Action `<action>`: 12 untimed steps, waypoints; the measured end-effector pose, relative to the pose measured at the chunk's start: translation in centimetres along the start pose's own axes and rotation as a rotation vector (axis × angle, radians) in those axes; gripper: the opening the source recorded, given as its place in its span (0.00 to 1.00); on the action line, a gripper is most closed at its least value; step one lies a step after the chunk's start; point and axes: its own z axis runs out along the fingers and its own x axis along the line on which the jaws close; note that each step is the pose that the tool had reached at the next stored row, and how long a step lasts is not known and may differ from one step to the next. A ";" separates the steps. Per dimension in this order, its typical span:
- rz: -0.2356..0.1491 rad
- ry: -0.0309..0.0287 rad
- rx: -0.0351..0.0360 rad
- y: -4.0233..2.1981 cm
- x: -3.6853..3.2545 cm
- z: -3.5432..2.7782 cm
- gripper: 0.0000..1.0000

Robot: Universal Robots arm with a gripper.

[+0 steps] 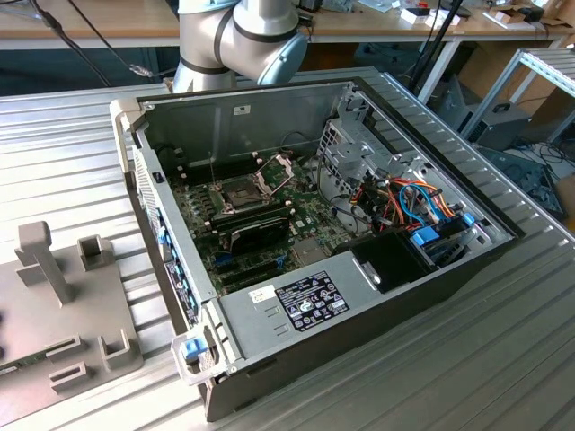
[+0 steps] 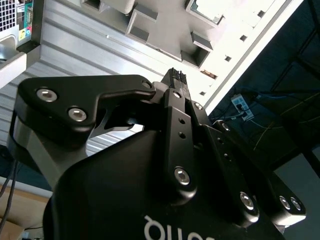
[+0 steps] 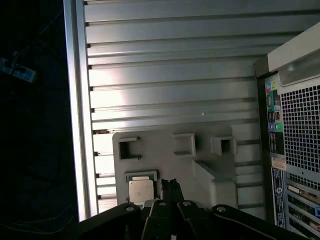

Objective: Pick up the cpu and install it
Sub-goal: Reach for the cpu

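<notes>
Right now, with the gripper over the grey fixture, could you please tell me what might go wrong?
The small square silver-topped cpu lies in a recess of the grey plastic fixture; the black gripper, shut and off to one side, might hit the rim. The open metal socket sits low inside the dark computer case beside its raised hinged frame, which a descent could clip.

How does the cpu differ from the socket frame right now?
The cpu lies flat in the grey holder outside the case; the socket frame stands tilted open on the motherboard. The cpu is a solid square, the socket frame hollow. Both look metallic.
</notes>
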 end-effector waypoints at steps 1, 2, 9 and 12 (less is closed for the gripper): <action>0.000 0.0002 -0.0001 -0.02 0.12 0.14 0.11; 0.000 0.0013 0.0002 -0.05 0.31 0.43 0.11; 0.000 0.0059 0.0006 -0.14 0.90 1.43 0.11; 0.000 0.0060 0.0005 -0.14 0.93 1.49 0.11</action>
